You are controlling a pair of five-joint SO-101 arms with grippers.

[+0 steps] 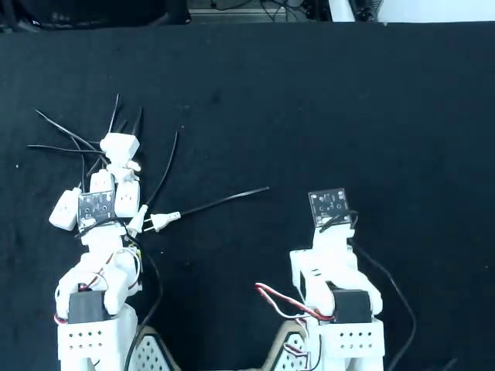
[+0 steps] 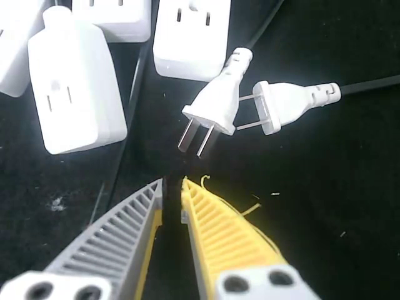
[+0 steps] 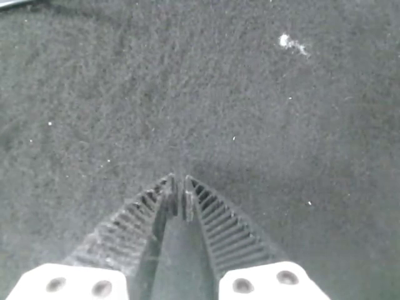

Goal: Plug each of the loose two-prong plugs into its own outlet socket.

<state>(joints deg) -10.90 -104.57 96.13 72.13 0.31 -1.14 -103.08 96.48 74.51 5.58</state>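
Observation:
Two white two-prong plugs lie loose on the black cloth, just beyond my left gripper (image 2: 172, 185), which is slightly open and holds nothing. The nearer plug (image 2: 216, 105) points its prongs towards the gripper tips. The second plug (image 2: 289, 105) lies beside it, its prongs touching the first plug's body. Several white outlet sockets are grouped next to them, one large (image 2: 72, 87) and another (image 2: 190, 34) by the nearer plug. From above, the plugs (image 1: 153, 222) sit right of the outlet cluster (image 1: 116, 189). My right gripper (image 3: 179, 186) is shut over bare cloth, far from the plugs.
Thin black cables (image 1: 69, 139) fan out from the outlets at the left, and one plug's cable (image 1: 224, 199) runs right towards the table's middle. Black cloth (image 1: 325, 100) covers the table. The right arm (image 1: 334, 270) stands at the front right.

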